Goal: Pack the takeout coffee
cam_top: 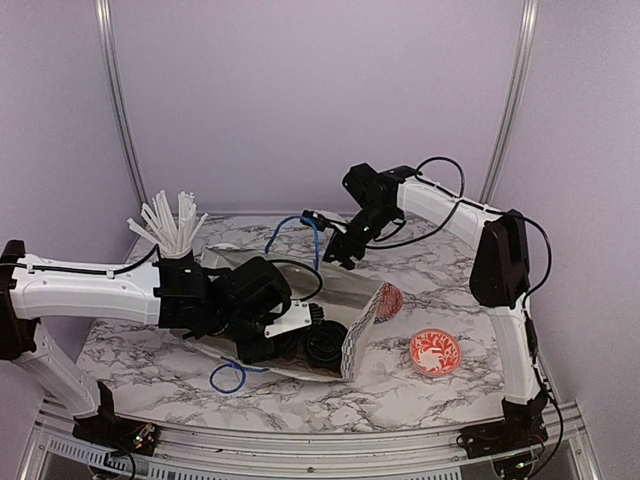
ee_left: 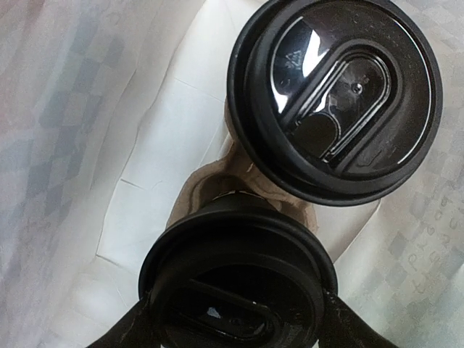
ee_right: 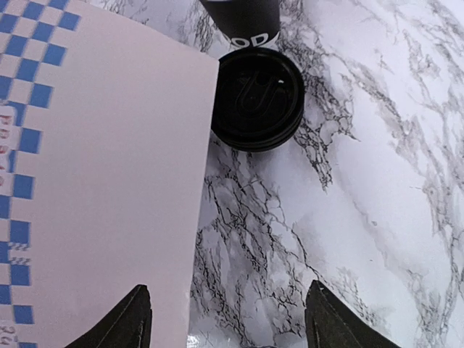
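Well, on the left we see the left gripper [ee_left: 239, 312] deep in the bag [ee_left: 138, 152], its fingers [ee_left: 127, 330] flanking the near cup [ee_left: 239, 268] below its lid. We cannot tell whether they clamp it or have let go. A second cup [ee_left: 333, 94] stands just beside. We judge a crooked withdrawal could drag the near cup into its neighbour and tip both, as the bag floor looks soft. Further right, the right gripper [ee_right: 225, 312] hangs spread and empty above the table [ee_right: 362, 217]. A lid [ee_right: 257, 98] lies by a third cup [ee_right: 243, 18] at the bag's edge, and a careless reach could shove it underneath.
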Motion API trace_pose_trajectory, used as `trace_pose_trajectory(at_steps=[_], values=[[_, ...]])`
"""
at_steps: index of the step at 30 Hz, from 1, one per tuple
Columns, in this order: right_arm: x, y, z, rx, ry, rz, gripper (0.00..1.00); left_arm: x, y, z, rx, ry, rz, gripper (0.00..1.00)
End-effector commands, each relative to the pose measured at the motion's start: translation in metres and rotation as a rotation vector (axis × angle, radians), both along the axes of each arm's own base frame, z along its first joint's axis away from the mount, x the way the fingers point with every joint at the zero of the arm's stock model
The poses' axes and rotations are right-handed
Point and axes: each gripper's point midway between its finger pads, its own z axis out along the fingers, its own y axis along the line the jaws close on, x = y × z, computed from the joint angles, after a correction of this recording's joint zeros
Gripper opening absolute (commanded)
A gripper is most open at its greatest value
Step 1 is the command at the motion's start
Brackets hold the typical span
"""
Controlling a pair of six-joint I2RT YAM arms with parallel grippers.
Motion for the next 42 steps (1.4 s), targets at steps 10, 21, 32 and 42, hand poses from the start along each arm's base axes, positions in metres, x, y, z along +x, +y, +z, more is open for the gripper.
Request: trace_pose_trajectory(at_steps=[10, 21, 32, 42], values=[[0.009, -0.053, 0.086, 0.196, -0.032, -0.05, 0.7, -0.009, 0.001, -0.057, 0.221, 0.367, 0.054, 0.5], [-0.007, -0.086, 0.103, 0.235, -0.03, -0.056, 0.7, -0.032, -0.018, -0.034, 0.214, 0.616, 0.088, 0.48], [-0.026, -0.09, 0.1, 0.249, -0.009, -0.037, 0.7, -0.021, -0.011, -0.031, 0.223, 0.531, 0.168, 0.44], [-0.025, -0.09, 0.1, 0.249, -0.007, -0.054, 0.7, -0.007, -0.019, -0.026, 0.11, 0.375, 0.161, 0.44]])
